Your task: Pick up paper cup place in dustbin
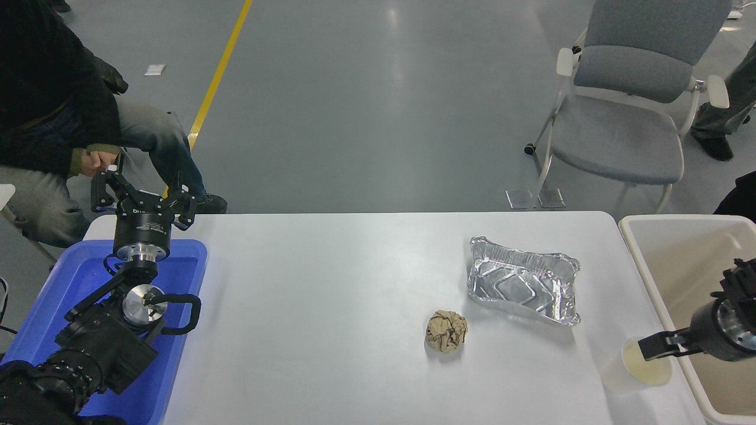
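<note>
The paper cup (631,369), white with a cream inside, stands upright near the table's front right corner, just left of the dustbin (661,277). The dustbin is a large beige tub beside the table's right edge. My right gripper (686,311) comes in from the right edge above the dustbin and is open. One finger (658,346) reaches over the cup's mouth, while the other is hidden behind it. Whether the finger touches the cup cannot be told. My left gripper (142,199) is parked open at the far left, above the blue tray.
A crumpled brown paper ball (446,332) and a silver foil tray (522,287) lie left of the cup. A blue tray (71,277) sits under the left arm. A person sits at the far left, and a grey chair (620,118) stands beyond the table.
</note>
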Robot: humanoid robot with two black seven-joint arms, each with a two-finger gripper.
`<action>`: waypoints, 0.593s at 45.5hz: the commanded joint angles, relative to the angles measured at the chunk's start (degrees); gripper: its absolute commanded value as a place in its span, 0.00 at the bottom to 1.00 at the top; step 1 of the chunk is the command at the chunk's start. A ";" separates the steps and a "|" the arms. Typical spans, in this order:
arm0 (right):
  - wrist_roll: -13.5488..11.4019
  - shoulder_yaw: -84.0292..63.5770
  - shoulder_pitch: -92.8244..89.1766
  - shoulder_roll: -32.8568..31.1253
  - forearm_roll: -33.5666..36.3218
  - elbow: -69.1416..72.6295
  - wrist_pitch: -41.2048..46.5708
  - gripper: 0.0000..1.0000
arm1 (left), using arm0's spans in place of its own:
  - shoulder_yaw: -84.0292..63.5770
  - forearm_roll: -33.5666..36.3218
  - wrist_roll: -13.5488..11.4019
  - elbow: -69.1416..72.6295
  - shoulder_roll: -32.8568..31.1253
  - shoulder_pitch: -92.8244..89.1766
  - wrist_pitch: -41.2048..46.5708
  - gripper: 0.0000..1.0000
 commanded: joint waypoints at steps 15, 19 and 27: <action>0.40 0.40 -3.69 2.26 -0.05 -2.25 -2.47 0.81 | 0.00 0.00 0.02 0.00 0.07 0.00 0.00 0.99; 0.49 0.40 -4.13 2.26 -0.05 -2.25 -2.56 0.63 | 0.00 0.00 -0.06 0.00 -0.02 0.00 0.00 0.99; 0.58 0.32 -4.22 2.26 -0.05 -2.25 -2.55 0.32 | 0.00 0.00 0.02 0.00 0.07 0.00 0.00 0.99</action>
